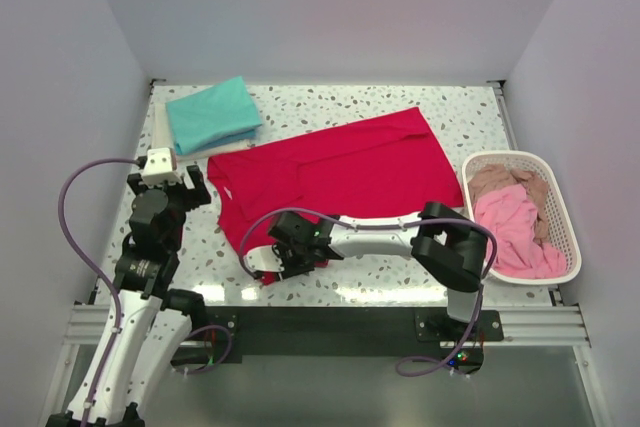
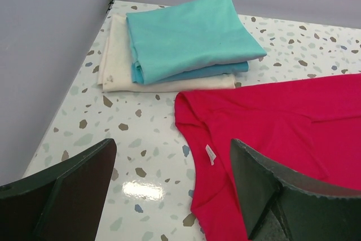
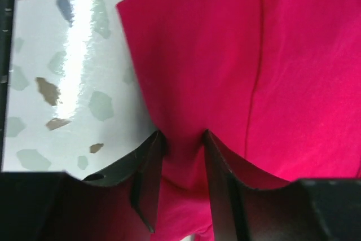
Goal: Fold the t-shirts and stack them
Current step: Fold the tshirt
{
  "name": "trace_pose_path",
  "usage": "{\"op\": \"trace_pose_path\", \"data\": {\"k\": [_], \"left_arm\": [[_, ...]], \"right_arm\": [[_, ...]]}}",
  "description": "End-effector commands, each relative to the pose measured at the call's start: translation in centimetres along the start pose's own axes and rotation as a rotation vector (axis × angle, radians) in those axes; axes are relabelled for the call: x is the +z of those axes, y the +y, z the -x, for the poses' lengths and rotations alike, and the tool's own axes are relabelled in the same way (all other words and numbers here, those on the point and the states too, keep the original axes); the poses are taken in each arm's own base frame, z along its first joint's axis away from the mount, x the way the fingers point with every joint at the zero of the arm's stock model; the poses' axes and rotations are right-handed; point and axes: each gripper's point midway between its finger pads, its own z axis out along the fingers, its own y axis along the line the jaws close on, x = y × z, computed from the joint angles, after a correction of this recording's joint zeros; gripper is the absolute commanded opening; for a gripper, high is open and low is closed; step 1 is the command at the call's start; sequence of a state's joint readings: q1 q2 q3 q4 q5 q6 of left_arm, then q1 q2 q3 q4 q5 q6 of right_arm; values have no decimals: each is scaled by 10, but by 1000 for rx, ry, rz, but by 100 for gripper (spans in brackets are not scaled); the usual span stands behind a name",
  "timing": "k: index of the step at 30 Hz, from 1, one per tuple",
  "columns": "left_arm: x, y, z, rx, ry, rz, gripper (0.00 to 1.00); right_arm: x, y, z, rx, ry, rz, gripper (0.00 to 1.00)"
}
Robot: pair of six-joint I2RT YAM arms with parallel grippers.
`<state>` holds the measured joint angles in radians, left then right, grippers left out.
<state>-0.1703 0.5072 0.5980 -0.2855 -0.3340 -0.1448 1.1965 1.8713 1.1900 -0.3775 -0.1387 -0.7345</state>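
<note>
A crimson-red t-shirt (image 1: 340,172) lies spread on the speckled table, with its white neck label (image 2: 210,154) at the left end. My left gripper (image 1: 183,190) is open and empty and hovers over the table just left of the collar (image 2: 174,145). My right gripper (image 1: 285,262) is at the shirt's near-left edge, and its jaws pinch a fold of red cloth (image 3: 183,136). A folded teal t-shirt (image 1: 212,112) lies on a folded cream one (image 2: 115,66) at the back left. Pink t-shirts (image 1: 510,222) lie crumpled in the basket.
A white rounded rectangular mesh laundry basket (image 1: 565,217) stands at the right edge of the table. Grey walls close in the back and both sides. The right arm stretches leftward across the near part of the table, over the shirt's near edge.
</note>
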Motion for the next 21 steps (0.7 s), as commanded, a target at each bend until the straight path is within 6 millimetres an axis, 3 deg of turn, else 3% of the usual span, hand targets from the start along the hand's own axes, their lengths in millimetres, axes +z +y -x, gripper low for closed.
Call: {"op": "trace_pose_path", "data": {"k": [1,3,6,9,10,11,12,13,14,15,16,18,21], "left_arm": [[0,3,16,-10,-59,13,87],[-2,4,17,-13,-66,16,87],[-4,5,20,-16,-81,17,87],[-5,5,21,-19,-88,15,87],[-5,5,21,-19,-89,14,87],[-5,3,20,-17,-89,6,87],[-5,3,20,-17,-87,3,87],[-4,2,20,-16,-84,-1,87],[-4,0,19,-15,-82,-12,87],[-3,-1,19,-13,-78,-18,87],[-3,-3,19,-12,-78,-25,87],[-2,-7,17,-8,-73,-48,87],[1,-15,15,-3,-63,-87,87]], "right_arm": [[-4,-19,12,23,-9,-69,37],[-9,-15,16,35,-26,-48,23],[-27,-33,24,64,-61,-107,7],[-52,-91,30,191,-118,-231,0],[-59,-110,24,235,-124,-267,0],[-68,-137,4,310,-116,-324,0],[-69,-153,-9,360,-102,-361,14],[-77,-174,-15,422,-106,-420,19],[-85,-192,-38,480,-82,-461,27],[-84,-201,-45,516,-74,-472,51],[-86,-204,-59,550,-35,-490,61],[-94,-209,-79,606,-18,-497,70],[-100,-200,-87,638,-40,-452,79]]}}
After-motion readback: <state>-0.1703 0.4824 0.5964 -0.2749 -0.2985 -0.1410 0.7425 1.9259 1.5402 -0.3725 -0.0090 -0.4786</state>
